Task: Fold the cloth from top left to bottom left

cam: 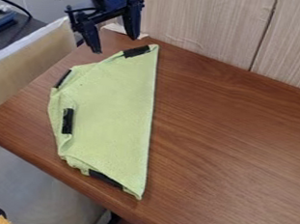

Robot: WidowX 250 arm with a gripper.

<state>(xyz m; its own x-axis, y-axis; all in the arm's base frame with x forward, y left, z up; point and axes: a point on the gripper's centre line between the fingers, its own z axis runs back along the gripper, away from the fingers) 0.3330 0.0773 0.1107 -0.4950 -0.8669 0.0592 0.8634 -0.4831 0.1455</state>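
Note:
My gripper (115,44) hangs at the upper left of the camera view, over the far end of the cloth, its two fingers spread wide and open with nothing between them. Below it the light green cloth (111,106) lies on the brown table, partly folded, with a long straight edge on its right side and a crumpled left side. Black strips mark it near the top corner, at the upper left edge, on the left part and along the bottom edge. The fingertips appear just above and left of the cloth's top corner, apart from it.
The wooden table (234,139) extends to the right of the cloth. A pale wood-grain wall (204,26) stands behind it. A light board (26,69) rises along the table's left edge, and the table's front edge runs close below the cloth's bottom corner.

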